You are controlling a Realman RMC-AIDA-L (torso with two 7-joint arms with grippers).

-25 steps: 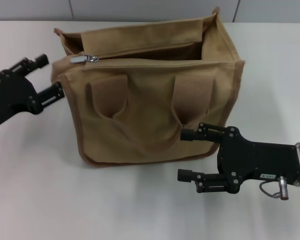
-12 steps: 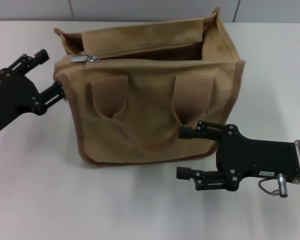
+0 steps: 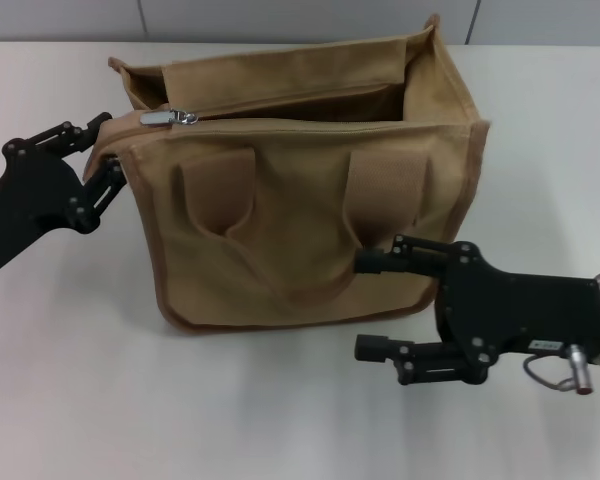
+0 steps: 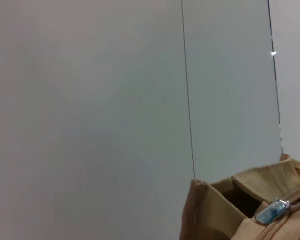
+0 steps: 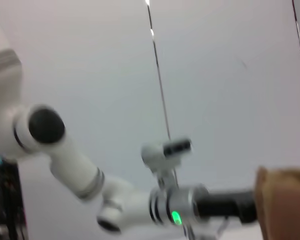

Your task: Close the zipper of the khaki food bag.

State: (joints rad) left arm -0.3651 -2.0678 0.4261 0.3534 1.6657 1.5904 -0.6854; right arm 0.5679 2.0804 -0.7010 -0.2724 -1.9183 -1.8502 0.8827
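The khaki food bag (image 3: 300, 220) stands upright mid-table, one looped handle facing me. Its zipper (image 3: 320, 122) runs along the top front edge, and the top gapes open at the right. The silver pull tab (image 3: 170, 117) lies at the left end and also shows in the left wrist view (image 4: 271, 211). My left gripper (image 3: 108, 150) is open, its fingers on either side of the bag's upper left corner, just left of the tab. My right gripper (image 3: 363, 305) is open and empty, in front of the bag's lower right corner.
The white table (image 3: 90, 380) spreads around the bag, with a grey wall behind it. The right wrist view shows my white left arm (image 5: 80, 170) and an edge of the bag (image 5: 285, 200).
My left gripper has barely moved, still at the bag's upper left corner. My right gripper has barely shifted.
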